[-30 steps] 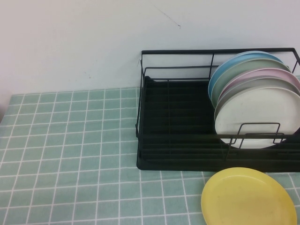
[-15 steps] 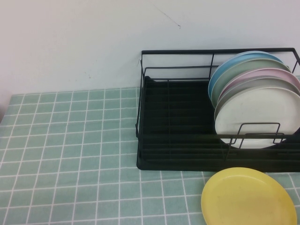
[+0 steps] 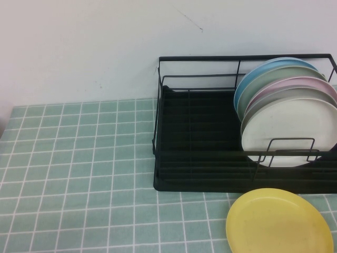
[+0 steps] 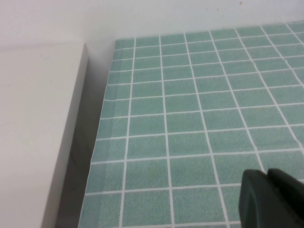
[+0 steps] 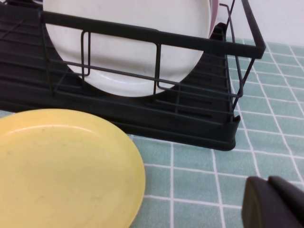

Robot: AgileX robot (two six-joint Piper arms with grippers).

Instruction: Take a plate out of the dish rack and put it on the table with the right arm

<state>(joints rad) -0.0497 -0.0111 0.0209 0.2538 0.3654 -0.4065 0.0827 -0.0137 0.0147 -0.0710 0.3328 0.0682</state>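
While lying flat on the table point(image 3: 79, 158), yellow plate point(image 3: 279, 221) just in front of the dish rack point(image 3: 200, 158), near but apart from the right gripper point(image 5: 275, 202), clenched and empty, left gripper point(image 4: 270, 199) over bare tiles, fingers pressed together.

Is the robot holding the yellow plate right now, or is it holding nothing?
Nothing. The yellow plate lies flat on the tiled table in front of the dish rack. The right gripper is shut beside it, empty; the left gripper holds nothing either.
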